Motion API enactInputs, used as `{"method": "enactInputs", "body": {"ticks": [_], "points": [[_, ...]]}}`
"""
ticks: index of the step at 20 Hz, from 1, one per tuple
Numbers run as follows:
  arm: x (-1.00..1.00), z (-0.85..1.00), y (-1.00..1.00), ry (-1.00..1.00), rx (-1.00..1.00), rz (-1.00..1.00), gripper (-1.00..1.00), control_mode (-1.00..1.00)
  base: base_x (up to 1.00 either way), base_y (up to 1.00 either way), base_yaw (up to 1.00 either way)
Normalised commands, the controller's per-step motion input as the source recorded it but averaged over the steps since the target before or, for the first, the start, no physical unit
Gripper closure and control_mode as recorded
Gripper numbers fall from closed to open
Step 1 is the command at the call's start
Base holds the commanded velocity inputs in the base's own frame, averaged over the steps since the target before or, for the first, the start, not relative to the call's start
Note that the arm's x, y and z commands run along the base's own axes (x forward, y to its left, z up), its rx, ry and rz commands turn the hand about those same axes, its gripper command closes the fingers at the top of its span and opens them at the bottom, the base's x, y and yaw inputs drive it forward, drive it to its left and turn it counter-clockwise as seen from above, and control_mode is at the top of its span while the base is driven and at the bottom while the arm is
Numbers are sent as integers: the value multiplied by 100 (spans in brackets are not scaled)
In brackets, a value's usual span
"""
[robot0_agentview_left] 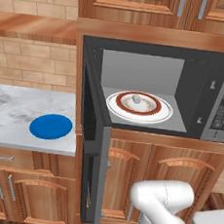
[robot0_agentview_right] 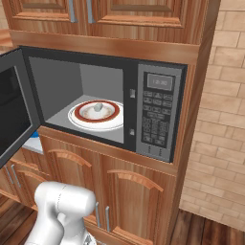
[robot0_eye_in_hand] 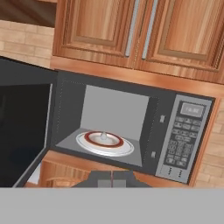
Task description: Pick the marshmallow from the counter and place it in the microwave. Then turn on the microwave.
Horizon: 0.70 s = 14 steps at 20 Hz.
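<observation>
Claw (robot0_eye_in_hand: 112, 177) pinched closed, empty, facing open microwave (robot0_eye_in_hand: 131, 127); marshmallow (robot0_eye_in_hand: 103, 136) inside.

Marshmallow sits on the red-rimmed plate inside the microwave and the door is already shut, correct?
Not quite. The marshmallow does sit on the red-rimmed plate inside the microwave, but the door is swung wide open, not shut. The left base view shows this plainly.

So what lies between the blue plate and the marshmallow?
In the left base view, the microwave's open door stands between the blue plate on the counter and the marshmallow.
</observation>
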Motion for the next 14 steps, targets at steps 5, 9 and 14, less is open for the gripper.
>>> {"method": "enactInputs", "body": {"ticks": [5,9,14], "points": [[-11,8,23,-5,-3,0,100,-100,0,0,0],[-10,12,24,-4,-1,0,100,-100,0,0,0],[-8,10,22,-4,-1,0,100,-100,0,0,0]]}}
